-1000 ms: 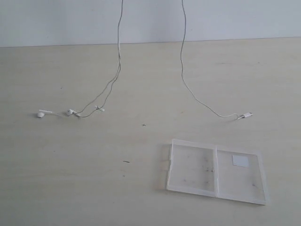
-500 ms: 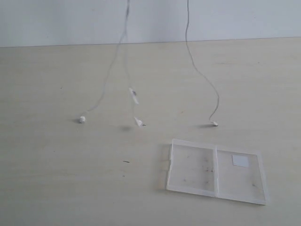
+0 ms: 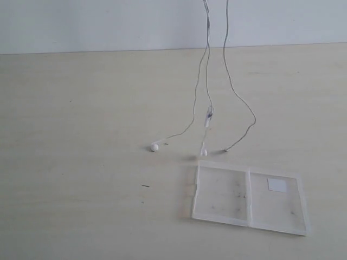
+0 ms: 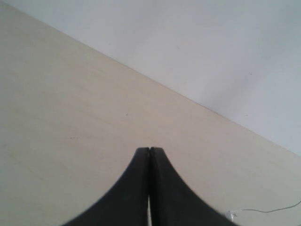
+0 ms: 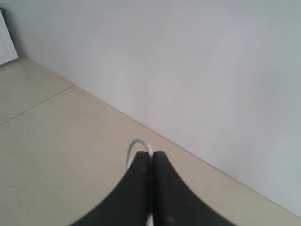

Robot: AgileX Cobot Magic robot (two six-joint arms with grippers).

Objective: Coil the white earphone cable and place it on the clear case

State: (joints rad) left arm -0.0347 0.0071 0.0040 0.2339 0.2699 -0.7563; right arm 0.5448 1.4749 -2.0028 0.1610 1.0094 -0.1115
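Left gripper: jaws pressed together; a white sliver in the seam suggests a pinch on the cable.
Right gripper: jaws closed on a small loop of the white earphone cable.
Cable position: strands hang close together from above the exterior view. One earbud rests on the table, left of the case. The second earbud and the plug end hang low just beyond the case's far edge.
Hold rationale: probably raised to gather slack over the case.
Clear case: open flat, near right, bare; sticker on the right panel.
Surface: pale table, a few dark specks.
Room: plain light wall behind.
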